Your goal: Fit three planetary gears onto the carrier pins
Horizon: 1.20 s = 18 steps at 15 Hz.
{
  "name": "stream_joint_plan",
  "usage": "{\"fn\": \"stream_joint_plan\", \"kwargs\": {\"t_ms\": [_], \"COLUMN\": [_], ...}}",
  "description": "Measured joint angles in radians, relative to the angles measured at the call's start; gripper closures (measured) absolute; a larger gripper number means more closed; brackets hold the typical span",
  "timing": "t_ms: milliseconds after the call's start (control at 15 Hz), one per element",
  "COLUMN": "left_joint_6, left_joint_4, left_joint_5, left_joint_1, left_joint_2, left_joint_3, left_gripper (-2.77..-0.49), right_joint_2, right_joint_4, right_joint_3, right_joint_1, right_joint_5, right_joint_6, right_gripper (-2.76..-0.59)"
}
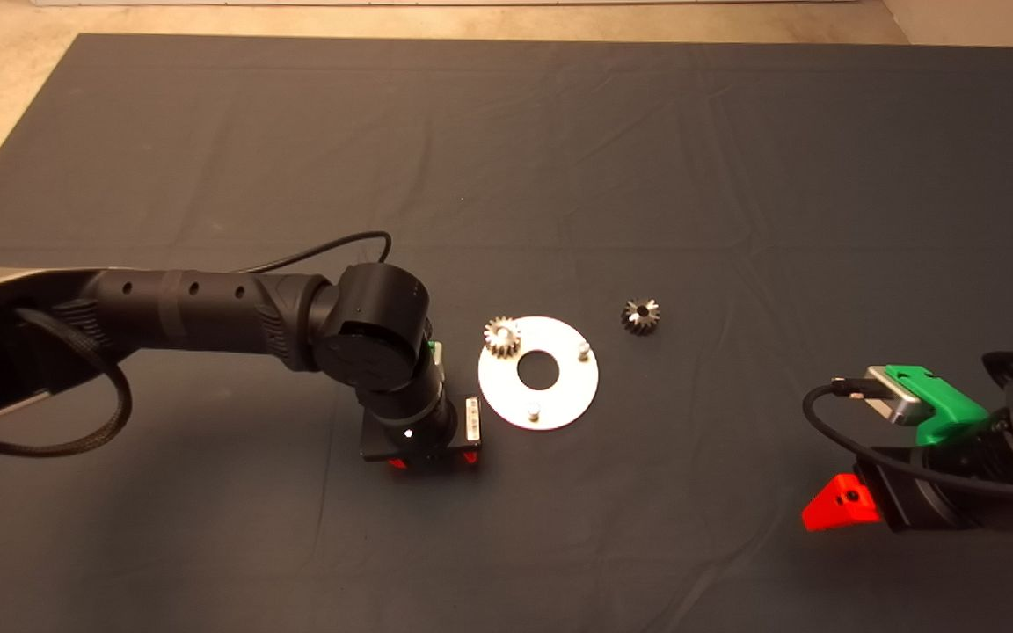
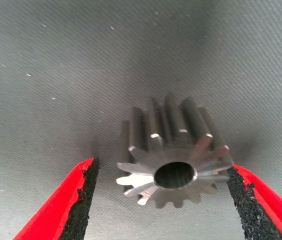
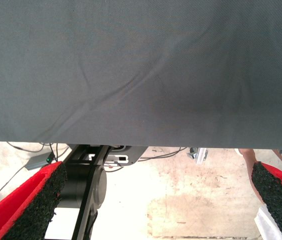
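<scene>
The left claw [image 2: 158,200], green-bodied with two red fingers and black pads, hangs low over the dark mat [image 1: 506,158] of the worktop just left of the flat round silver carrier disc [image 1: 559,396], pointing straight down. Its fingers are closed on a small silvery-grey toothed metal gear [image 2: 173,160] that stands upright on its flat face on the mat between them, one pad against its teeth on either side.

On the disc, one silvery gear [image 1: 501,335] is seated at the left-rear pin, while two short silver pegs stand bare, one at the right rear [image 1: 584,351] and one at the front [image 1: 534,411]. A darker toothed gear [image 1: 640,316] lies on the mat to the right of the disc, apart from it. The right claw [image 1: 827,510] waits at the lower right edge of the mat, fingers parted and empty.

The risk I see is in the grip. Even with the gear standing upright on its flat face, a pinch across tooth tips could hold it crooked, and its bore would not line up with a pin
</scene>
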Motion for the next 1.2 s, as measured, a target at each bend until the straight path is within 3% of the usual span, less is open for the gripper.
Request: {"fn": "stream_joint_plan", "kwargs": {"t_ms": [667, 867, 1200], "left_joint_6": [0.013, 0.022, 0.058], "left_joint_4": [0.008, 0.031, 0.04], "left_joint_5": [0.001, 0.001, 0.002], "left_joint_1": [-0.001, -0.001, -0.001], "left_joint_2": [0.022, 0.027, 0.03], "left_joint_3": [0.0, 0.0, 0.0], "left_gripper": [-1.8, -1.8, -1.8], "right_joint_2": [0.0, 0.0, 0.0], "right_joint_4": [0.0, 0.0, 0.0], "right_joint_3": [0.0, 0.0, 0.0], "right_joint_1": [0.0, 0.0, 0.0], "right_joint_5": [0.0, 0.0, 0.0], "right_joint_6": [0.0, 0.0, 0.0], "right_gripper": [-2.76, -2.76, -2.76]}}
